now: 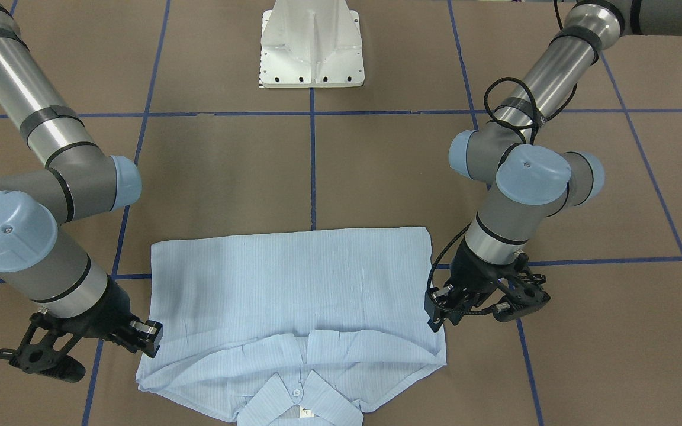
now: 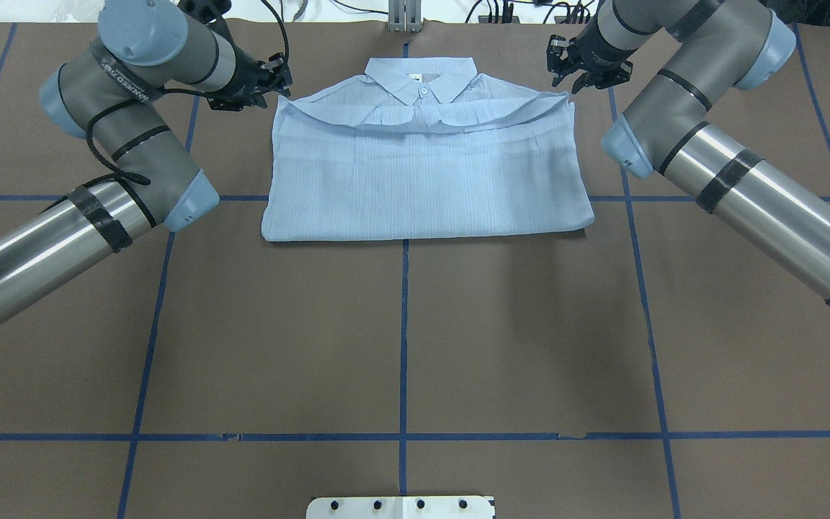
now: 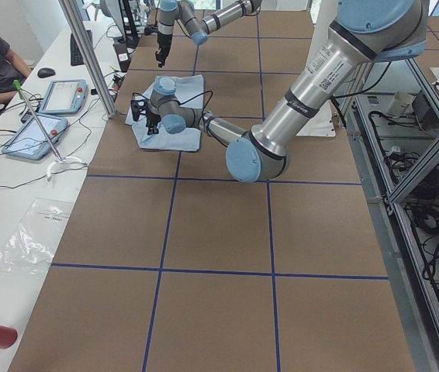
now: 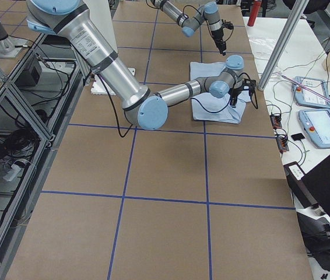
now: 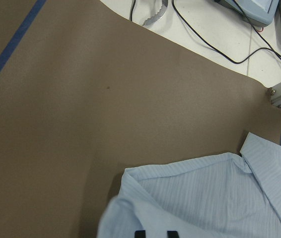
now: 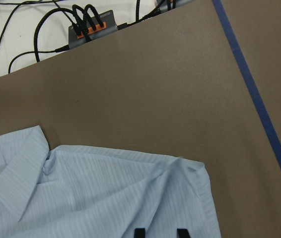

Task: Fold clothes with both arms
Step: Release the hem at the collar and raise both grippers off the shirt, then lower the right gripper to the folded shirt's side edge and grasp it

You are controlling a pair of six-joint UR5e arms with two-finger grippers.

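Fold nearly complete, by the look of it. The shirt lies flat on the worktop, straight out from the base, as a broad rectangle with no sleeve showing and its collar on the edge farthest from the base. The left fingers and right fingers hang over the two shoulder corners on the base's left and right; each pair stands parted and holds nothing. Any further fold would probably call for both pairs to drop, pinch their corners and travel toward the base in step, keeping the edge straight. The fabric is thin, pale blue, finely striped and limp; its upper layer ends in a shallow arc just short of the collar, with small creases. The worktop is matte brown, gridded with blue tape.
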